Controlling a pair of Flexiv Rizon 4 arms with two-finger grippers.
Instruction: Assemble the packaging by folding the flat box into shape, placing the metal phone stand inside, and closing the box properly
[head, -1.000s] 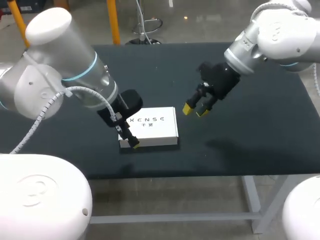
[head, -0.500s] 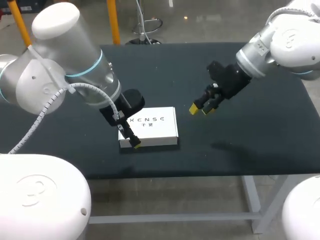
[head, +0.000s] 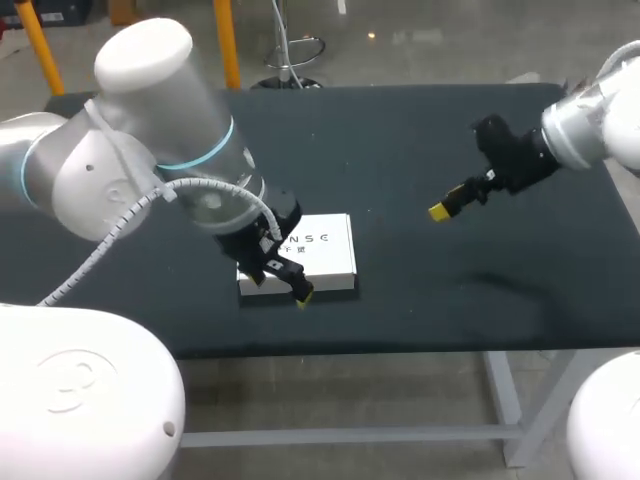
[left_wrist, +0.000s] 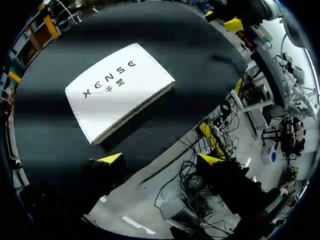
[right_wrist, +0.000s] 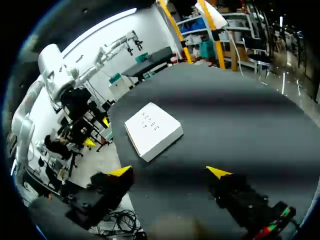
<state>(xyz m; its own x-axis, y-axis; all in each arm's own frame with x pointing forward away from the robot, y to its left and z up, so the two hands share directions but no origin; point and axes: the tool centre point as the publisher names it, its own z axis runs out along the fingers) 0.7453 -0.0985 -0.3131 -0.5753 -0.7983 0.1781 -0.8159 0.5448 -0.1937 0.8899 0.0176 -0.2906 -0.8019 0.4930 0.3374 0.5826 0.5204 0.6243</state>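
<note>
A closed white box (head: 318, 255) with dark print on its lid lies flat near the table's front edge. My left gripper (head: 296, 289) hangs in front of the box, fingers open and empty. From the left wrist the box (left_wrist: 117, 92) lies ahead of the open left gripper (left_wrist: 161, 159), which is out over the table's front edge. My right gripper (head: 446, 209) is off to the right of the box, raised above the table. From the right wrist the box (right_wrist: 152, 131) sits well ahead of the open, empty right gripper (right_wrist: 169, 172). No metal phone stand is in view.
The black table (head: 430, 290) carries only the box. Its front edge runs close below the box, and bare dark surface lies to the right and behind it.
My right arm has drawn back to the right, away from the box. My left gripper has shifted right along the box's front edge. The box has not moved.
</note>
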